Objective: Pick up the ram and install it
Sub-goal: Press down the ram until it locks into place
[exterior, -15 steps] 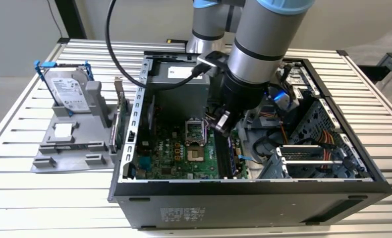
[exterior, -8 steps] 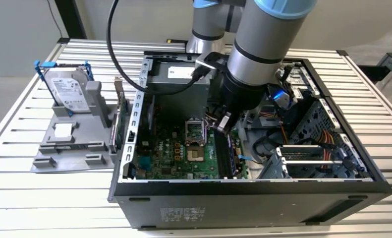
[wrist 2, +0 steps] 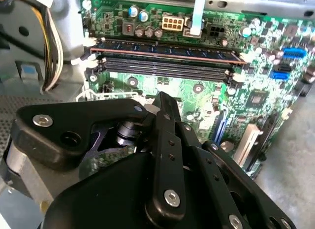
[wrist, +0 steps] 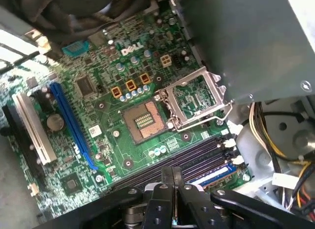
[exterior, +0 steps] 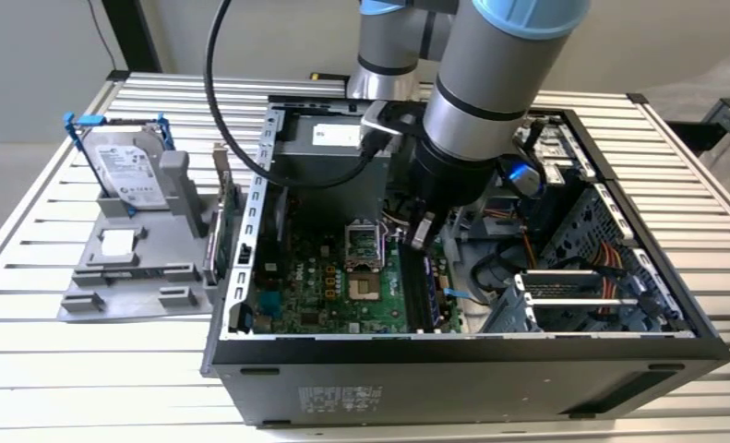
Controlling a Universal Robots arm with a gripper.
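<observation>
The ram point(wrist 2: 165, 51) is a slim dark blue stick standing in the outermost memory slot of the green motherboard point(wrist 2: 206, 91), with white latches at both ends. In the first wrist view the ram point(wrist: 212, 174) shows as a blue strip in that same slot. My gripper point(exterior: 420, 233) hangs inside the open computer case, just above the memory slots. Its black fingers point(wrist 2: 165, 103) are shut together with nothing between them, and they stand apart from the ram. Beside the ram, the neighbouring dark slots point(wrist: 182, 162) hold no stick.
The open computer case point(exterior: 463, 369) lies on a slatted metal table point(exterior: 94, 369). A silver hard drive point(exterior: 131, 171) with blue clips stands on a grey holder at the exterior view's left. The bare processor socket point(wrist: 145, 121), cable bundles point(wrist: 268, 135) and a drive cage point(exterior: 586, 286) crowd the case.
</observation>
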